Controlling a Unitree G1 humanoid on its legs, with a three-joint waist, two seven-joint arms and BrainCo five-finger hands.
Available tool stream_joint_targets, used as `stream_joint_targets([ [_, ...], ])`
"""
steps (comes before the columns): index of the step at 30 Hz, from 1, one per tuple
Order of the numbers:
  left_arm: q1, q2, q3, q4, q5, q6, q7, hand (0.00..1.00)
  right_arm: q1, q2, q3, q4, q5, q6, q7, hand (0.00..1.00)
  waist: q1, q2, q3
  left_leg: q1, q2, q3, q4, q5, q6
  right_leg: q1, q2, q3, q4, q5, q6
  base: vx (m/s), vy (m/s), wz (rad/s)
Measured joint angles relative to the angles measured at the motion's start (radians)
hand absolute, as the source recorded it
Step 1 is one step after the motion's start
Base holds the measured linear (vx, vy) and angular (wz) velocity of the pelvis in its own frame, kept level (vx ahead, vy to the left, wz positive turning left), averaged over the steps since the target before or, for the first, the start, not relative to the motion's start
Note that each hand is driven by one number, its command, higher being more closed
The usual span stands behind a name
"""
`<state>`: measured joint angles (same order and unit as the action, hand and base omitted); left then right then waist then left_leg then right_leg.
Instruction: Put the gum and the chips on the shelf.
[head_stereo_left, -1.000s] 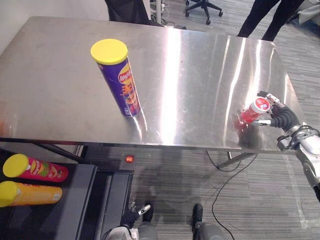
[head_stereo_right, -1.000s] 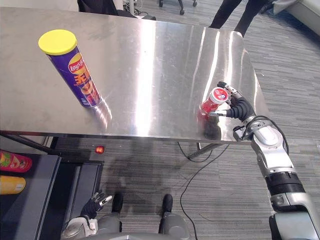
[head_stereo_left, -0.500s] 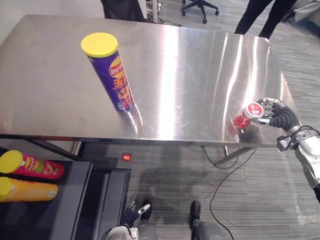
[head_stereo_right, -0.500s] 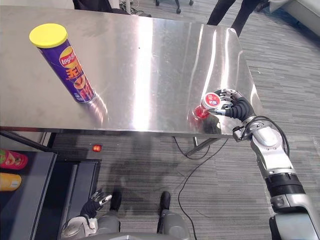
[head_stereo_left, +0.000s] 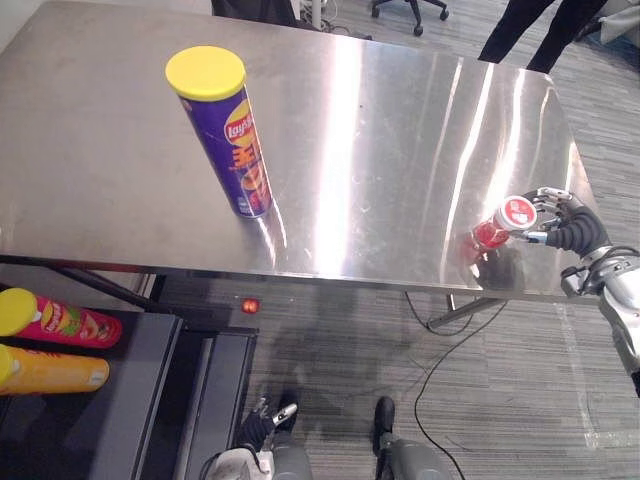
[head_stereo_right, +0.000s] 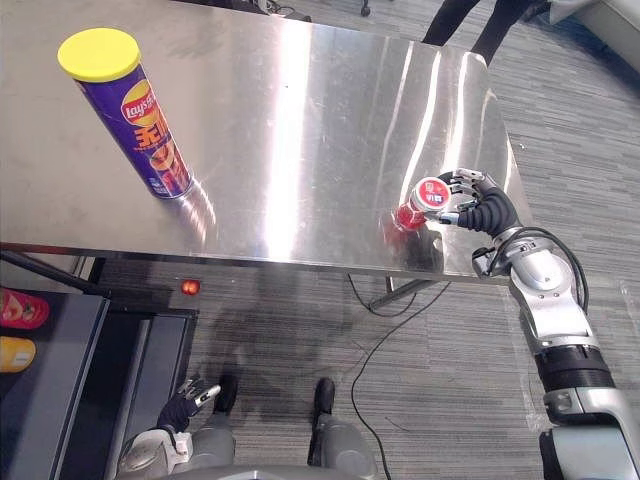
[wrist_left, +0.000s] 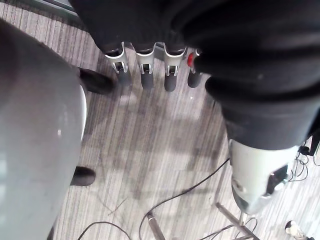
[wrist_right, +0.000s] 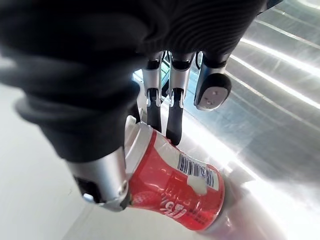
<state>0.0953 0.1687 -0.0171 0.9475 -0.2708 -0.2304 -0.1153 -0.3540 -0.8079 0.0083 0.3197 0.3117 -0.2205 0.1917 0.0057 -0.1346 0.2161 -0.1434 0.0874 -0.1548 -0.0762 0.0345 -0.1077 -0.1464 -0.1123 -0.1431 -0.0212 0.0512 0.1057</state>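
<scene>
A small red gum bottle (head_stereo_left: 497, 224) with a white cap stands upright near the right front corner of the steel table (head_stereo_left: 380, 130). My right hand (head_stereo_left: 566, 226) is shut on it. In the right wrist view the fingers (wrist_right: 174, 120) and thumb curl round the bottle (wrist_right: 175, 185). A tall purple chips can (head_stereo_left: 231, 141) with a yellow lid stands upright on the table's left half, far from both hands. Down below the table my left hand (head_stereo_right: 190, 400) hangs open, with its fingers (wrist_left: 147, 75) relaxed over the floor.
A black shelf (head_stereo_left: 150, 400) stands low at the left, with a pink can (head_stereo_left: 62, 324) and a yellow can (head_stereo_left: 52, 369) standing on it. A person's legs (head_stereo_left: 530, 30) and an office chair (head_stereo_left: 410, 8) are beyond the table's far edge.
My right hand's fingers have curled shut round the gum bottle. The camera has shifted a little; the chips can has stayed put.
</scene>
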Motion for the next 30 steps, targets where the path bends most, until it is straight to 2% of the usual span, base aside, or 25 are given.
stream_joint_targets([
  [10,0.002,-0.01,0.042,0.004,0.01,0.003,0.005,0.0,-0.071,0.033,-0.139,-0.191,0.006,-0.015,-0.068,1.0,0.0,-0.005,-0.002,0.013,0.002,-0.019,-0.003,0.005,0.0,0.022,0.001,-0.016,0.0,0.0,0.0,-0.01,-0.011,0.05],
  [13,0.002,-0.018,0.065,0.007,0.01,0.014,0.013,0.0,-0.107,0.065,-0.159,-0.228,0.024,-0.039,-0.078,1.0,0.0,-0.006,-0.002,0.026,0.005,-0.023,-0.019,0.018,-0.001,0.03,0.002,-0.02,0.0,-0.001,-0.001,-0.02,-0.014,0.03],
  [20,0.006,-0.029,0.1,0.008,0.011,0.018,0.016,0.0,-0.151,0.092,-0.159,-0.268,0.065,-0.043,-0.077,1.0,0.003,-0.006,-0.006,0.036,0.008,-0.033,-0.024,0.027,-0.004,0.044,0.005,-0.028,0.0,-0.001,-0.001,-0.04,-0.021,0.04],
  [25,0.02,-0.032,0.103,0.023,0.012,0.024,0.023,0.0,-0.151,0.149,-0.132,-0.309,0.141,-0.042,-0.067,1.0,0.004,-0.007,-0.056,0.04,0.01,-0.043,-0.024,0.028,-0.005,0.057,0.006,-0.039,-0.006,-0.002,-0.003,-0.01,-0.02,0.06],
  [30,0.02,-0.033,0.103,0.04,0.015,0.026,0.024,0.0,-0.151,0.159,-0.027,-0.349,0.193,-0.039,-0.001,1.0,0.019,-0.009,-0.091,0.048,0.011,-0.059,-0.024,0.032,-0.007,0.077,0.008,-0.057,-0.011,-0.004,-0.005,-0.02,-0.021,0.09],
])
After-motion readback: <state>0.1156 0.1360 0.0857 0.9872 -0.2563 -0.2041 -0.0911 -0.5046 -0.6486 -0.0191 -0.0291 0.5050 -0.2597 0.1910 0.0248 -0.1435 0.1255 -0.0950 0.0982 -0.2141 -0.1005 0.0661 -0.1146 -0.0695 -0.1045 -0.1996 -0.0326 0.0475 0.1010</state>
